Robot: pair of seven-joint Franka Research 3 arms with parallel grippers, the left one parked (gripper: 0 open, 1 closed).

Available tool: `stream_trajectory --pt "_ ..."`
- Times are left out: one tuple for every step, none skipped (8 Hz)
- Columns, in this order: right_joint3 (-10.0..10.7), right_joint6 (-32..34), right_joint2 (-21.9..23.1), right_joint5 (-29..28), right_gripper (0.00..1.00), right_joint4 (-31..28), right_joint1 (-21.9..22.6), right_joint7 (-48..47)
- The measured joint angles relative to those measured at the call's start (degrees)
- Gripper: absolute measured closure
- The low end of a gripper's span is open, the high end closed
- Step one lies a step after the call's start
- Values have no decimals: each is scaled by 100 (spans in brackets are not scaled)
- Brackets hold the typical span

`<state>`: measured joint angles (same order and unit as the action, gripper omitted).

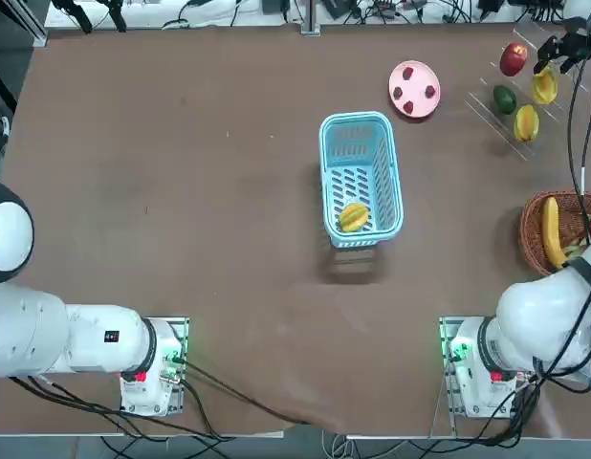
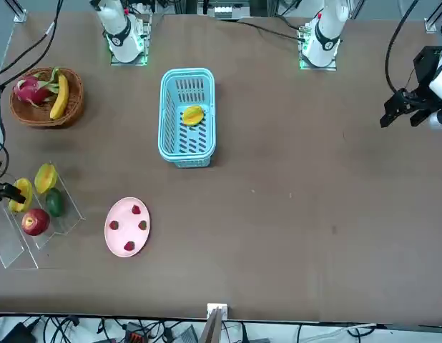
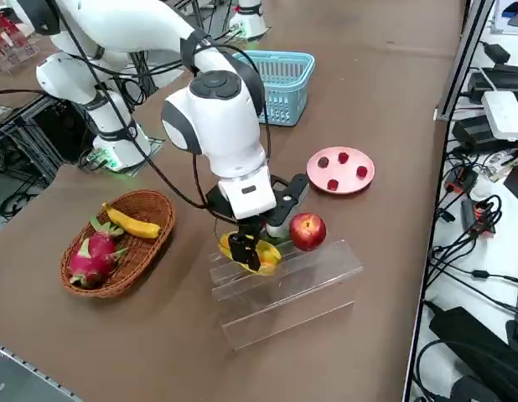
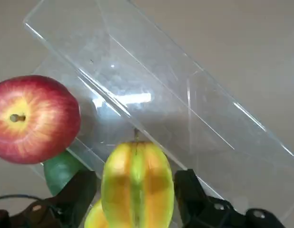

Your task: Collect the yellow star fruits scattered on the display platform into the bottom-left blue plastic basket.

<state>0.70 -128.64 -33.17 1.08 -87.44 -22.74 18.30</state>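
Clearly the main risk is the crowding: the right hand (image 4: 136, 190) stands open astride one star fruit (image 4: 137, 183) on the display platform (image 4: 185, 109), with a red apple (image 4: 35, 118), a green fruit (image 4: 61, 171) and a second star fruit (image 1: 526, 122) close by, so a skewed closure could knock them off. The arm reaches far out, wrist pointing down. A third fruit (image 1: 353, 217) lies in the blue plastic basket (image 1: 361, 124).
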Motion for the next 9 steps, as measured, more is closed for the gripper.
stream_trajectory --pt "-16 -18 -27 -34 1 16 1 0" --pt "-34 -21 -32 -60 4 18 6 -1" --pt "-46 -20 -32 -74 7 20 8 -3" --pt "-50 -20 -31 -75 9 21 10 -3" --pt "-52 -13 -29 -75 12 21 10 -3" --pt "-50 44 -24 -75 17 22 0 -2" --pt "-48 181 -10 -75 18 29 -16 -1" --pt "-48 339 9 -75 32 41 -27 -1" --pt "-46 454 30 -75 54 50 -29 6"
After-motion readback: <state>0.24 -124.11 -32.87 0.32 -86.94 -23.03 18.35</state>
